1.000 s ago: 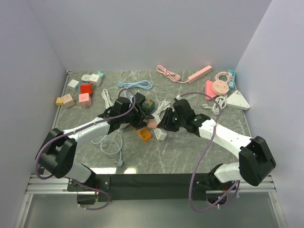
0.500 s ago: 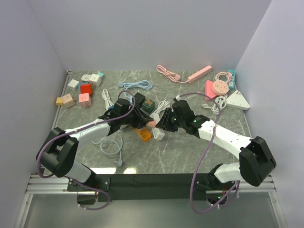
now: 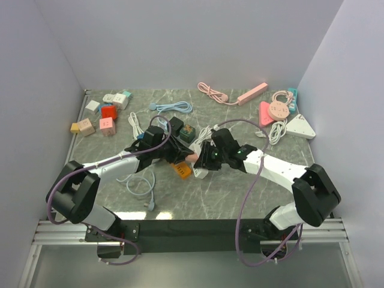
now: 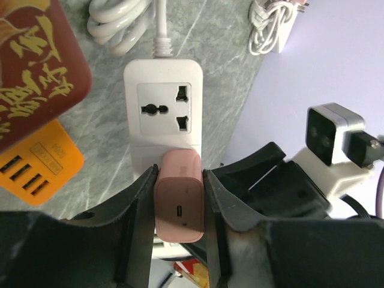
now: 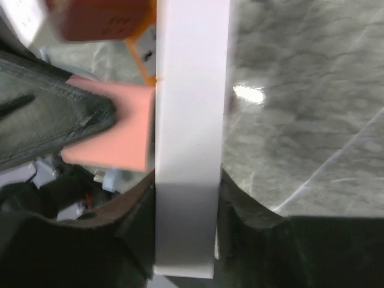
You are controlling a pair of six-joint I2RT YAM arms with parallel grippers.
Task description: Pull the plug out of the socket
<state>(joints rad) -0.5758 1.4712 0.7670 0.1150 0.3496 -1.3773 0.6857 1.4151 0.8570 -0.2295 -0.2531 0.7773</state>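
Note:
A pink plug (image 4: 179, 201) sits in the near end of a white socket strip (image 4: 163, 108). My left gripper (image 4: 180, 204) is shut on the pink plug, one finger on each side. My right gripper (image 5: 186, 204) is shut on the white strip (image 5: 191, 90), seen edge-on, with the pink plug (image 5: 120, 135) sticking out to its left. In the top view both grippers meet at mid-table: the left gripper (image 3: 183, 155), the right gripper (image 3: 207, 159), the plug (image 3: 192, 157) between them and the strip (image 3: 201, 172).
An orange charger (image 3: 182, 170) lies just in front of the grippers. A dark brown box (image 4: 36, 72) is beside the strip. White cables (image 3: 137, 125), coloured adapters (image 3: 107, 111) at far left, a pink strip (image 3: 252, 93) and white triangular block (image 3: 300, 127) at far right.
Both grippers have closed in on each other at mid-table; the right arm has moved left with the strip, and the left gripper now holds the pink plug.

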